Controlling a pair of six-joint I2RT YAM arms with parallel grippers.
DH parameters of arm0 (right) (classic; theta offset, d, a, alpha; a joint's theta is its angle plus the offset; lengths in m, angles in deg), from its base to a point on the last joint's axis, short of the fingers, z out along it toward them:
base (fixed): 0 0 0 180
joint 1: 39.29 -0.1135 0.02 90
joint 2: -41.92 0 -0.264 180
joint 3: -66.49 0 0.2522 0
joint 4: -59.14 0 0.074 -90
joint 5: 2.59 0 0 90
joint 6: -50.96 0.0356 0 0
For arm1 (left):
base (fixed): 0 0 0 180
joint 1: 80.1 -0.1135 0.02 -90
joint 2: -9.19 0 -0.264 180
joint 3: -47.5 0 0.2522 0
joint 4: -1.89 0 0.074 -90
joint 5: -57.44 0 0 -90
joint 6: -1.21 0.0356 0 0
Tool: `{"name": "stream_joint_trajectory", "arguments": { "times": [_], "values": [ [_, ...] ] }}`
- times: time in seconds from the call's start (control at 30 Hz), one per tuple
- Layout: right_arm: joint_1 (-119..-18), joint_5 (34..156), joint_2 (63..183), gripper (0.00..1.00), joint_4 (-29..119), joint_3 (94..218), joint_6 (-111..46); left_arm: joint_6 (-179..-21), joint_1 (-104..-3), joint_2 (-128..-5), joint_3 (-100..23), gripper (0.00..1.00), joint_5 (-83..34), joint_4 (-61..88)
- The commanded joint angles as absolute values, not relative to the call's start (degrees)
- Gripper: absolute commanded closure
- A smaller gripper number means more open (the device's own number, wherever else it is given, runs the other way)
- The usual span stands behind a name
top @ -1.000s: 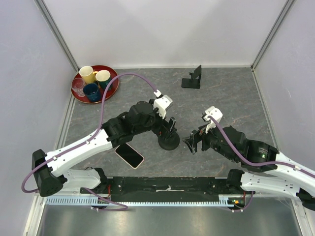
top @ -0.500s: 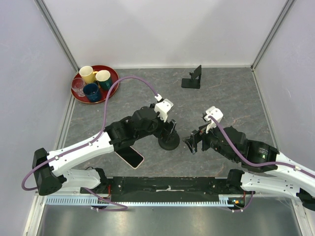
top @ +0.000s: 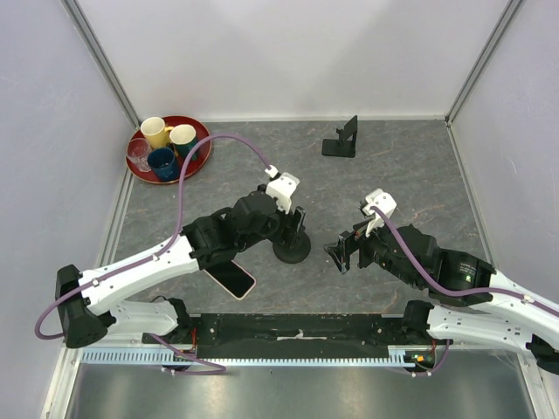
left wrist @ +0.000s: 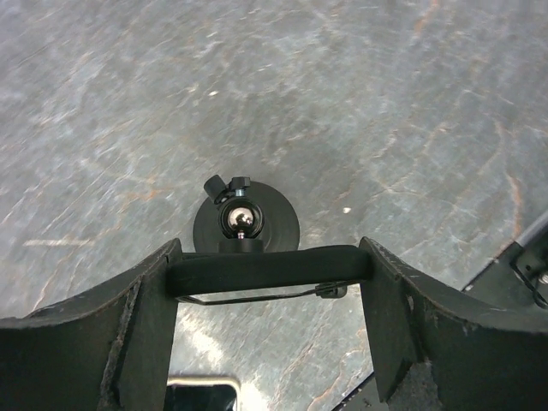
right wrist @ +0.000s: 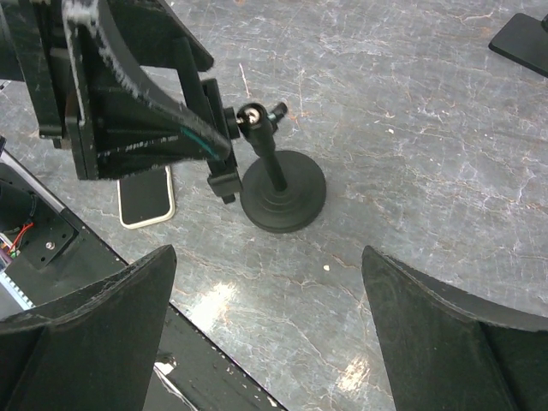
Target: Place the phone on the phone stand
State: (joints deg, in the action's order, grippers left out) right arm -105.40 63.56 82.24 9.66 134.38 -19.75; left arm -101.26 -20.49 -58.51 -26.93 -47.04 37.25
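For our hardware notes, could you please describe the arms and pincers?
The left arm and right arm have white shells with black joints. The left pincer and right pincer are black, each with two broad fingers. A purple cable runs along each arm to a white wrist housing.

Far-left corner of the grey veined counter point(top: 410, 166): round red tray point(top: 203, 140) carrying a yellow mug point(top: 155, 131), dark green mug point(top: 183, 137), dark blue cup point(top: 162, 161) and clear glass point(top: 139, 154), all upright and close together. Near the counter's centre: black mount point(top: 293, 251), round base flat on the surface, thin post rising to a shiny ball joint with a small thumbscrew beside it.
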Motion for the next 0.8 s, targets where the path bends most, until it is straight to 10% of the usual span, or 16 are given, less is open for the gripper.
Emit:
{"name": "stream_joint_trajectory", "arguments": {
  "times": [0.0, 0.77],
  "values": [
    [-105.39, 62.28, 81.74, 0.04, 11.98, 134.48, -19.61, -110.83, -20.77, -56.90, -34.36, 0.98, -66.36, 43.92],
    [-105.39, 61.75, 81.39, 0.02, 11.54, 133.95, -20.75, -136.94, -62.87, -56.20, -46.42, 0.98, -90.72, 65.74]
  ]
}}
